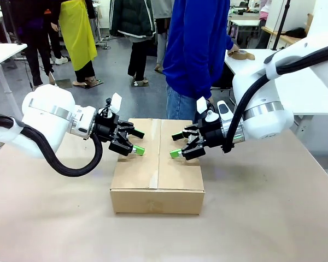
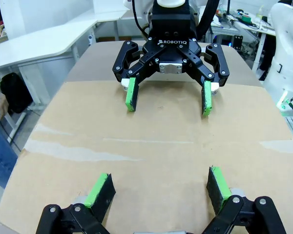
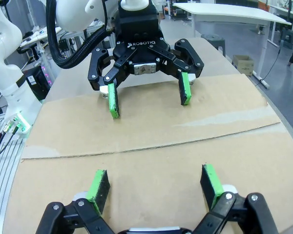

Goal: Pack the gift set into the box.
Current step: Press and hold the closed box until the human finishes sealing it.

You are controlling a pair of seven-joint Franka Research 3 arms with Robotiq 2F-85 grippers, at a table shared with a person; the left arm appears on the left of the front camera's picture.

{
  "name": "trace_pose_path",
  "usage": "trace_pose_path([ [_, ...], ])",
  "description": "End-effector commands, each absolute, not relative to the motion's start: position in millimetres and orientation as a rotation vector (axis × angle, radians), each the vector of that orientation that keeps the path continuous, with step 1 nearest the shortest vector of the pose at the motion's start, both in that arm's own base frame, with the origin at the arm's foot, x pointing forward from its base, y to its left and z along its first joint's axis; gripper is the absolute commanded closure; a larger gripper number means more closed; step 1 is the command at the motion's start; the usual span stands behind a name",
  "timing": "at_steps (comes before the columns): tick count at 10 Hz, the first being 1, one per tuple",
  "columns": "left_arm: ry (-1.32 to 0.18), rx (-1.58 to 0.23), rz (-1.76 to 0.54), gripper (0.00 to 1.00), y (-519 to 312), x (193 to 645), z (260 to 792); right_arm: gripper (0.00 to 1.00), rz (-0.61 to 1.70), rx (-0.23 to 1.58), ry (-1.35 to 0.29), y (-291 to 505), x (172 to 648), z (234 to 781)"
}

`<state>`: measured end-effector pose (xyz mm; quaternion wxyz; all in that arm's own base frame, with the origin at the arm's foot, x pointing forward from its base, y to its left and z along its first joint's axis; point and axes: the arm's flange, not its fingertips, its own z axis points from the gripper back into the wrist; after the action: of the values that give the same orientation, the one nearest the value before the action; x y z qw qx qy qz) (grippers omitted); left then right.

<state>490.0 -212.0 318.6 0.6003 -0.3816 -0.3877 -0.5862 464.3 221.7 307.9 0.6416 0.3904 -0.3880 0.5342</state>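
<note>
Two spread pincers (left [image 1: 135,141], right [image 1: 178,144]) hover over closed box [image 1: 157,180] on brown table [image 1: 262,218].

The box [image 1: 157,166] sits mid-table [image 1: 262,218], left gripper [image 1: 135,142] over its left part, right gripper [image 1: 177,144] over its right, a person [image 1: 194,60] beyond

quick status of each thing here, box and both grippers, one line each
box: flaps folded shut, pale torn patches beside the centre seam, flat on the table
left gripper: open, empty, over the box's left half
right gripper: open, empty, over the box's right half
</note>
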Motion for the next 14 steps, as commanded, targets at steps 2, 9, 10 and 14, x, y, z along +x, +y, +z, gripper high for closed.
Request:
trace_pose_path([
  [2,-0.89,-0.897,-1.362,0.0,-213.1,487.2,315.5,0.0,1.224,0.86,-0.883,223.9,463.0,307.1],
  [9,-0.89,-0.897,-1.362,0.0,-213.1,487.2,315.5,0.0,1.224,0.86,-0.883,223.9,463.0,307.1],
  [10,-0.89,-0.897,-1.362,0.0,-213.1,487.2,315.5,0.0,1.224,0.86,-0.883,223.9,463.0,307.1],
  [14,-0.89,-0.897,-1.362,0.0,-213.1,487.2,315.5,0.0,1.224,0.86,-0.883,223.9,463.0,307.1],
])
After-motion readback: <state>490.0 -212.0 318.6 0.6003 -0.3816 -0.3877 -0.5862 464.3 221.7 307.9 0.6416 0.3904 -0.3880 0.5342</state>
